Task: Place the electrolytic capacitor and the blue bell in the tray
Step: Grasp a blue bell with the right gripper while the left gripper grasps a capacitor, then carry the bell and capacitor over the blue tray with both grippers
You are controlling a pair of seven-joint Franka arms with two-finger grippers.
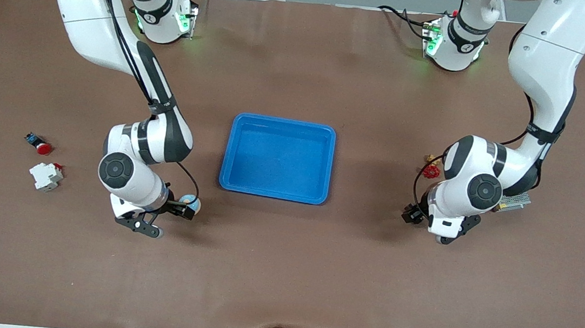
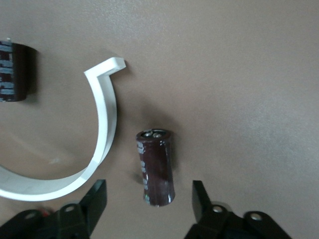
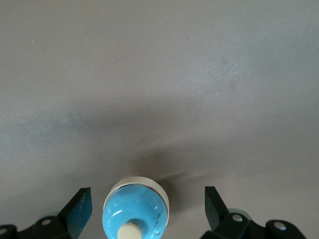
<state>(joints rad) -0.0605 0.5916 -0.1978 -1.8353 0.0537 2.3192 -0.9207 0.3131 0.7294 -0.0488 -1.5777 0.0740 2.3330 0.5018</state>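
Table [image 1: 279,293]: brown mat, bases along the top edge.

Tray [image 1: 274,193]: blue, mid-table, nothing in it. Judged progress: 0 of 2 items placed; both grasps, carries and drops left.

Right arm: reaches down toward its own end of the table, nearer the front edge than the tray. Right gripper [image 3: 148,209] low over the blue bell [image 3: 135,211]; fingers spread wide, one either side of the bell, clear gap each side, nothing held. Bell sits on the mat, just off the tray's near corner.

Left arm: reaches down at its end of the table. Left gripper [image 2: 149,201] low over the electrolytic capacitor [image 2: 156,167]; fingers wide apart, straddling it, no contact, nothing held. Cap is dark brown, lying on its side on the mat.

Bystanders: white curved piece [image 2: 94,149] just beside the cap; 2nd dark cylinder [image 2: 14,72] near it. Red valve handle [image 1: 431,171] by the left arm. White breaker [image 1: 45,175] and red pushbutton [image 1: 39,144] near the right arm's table edge.
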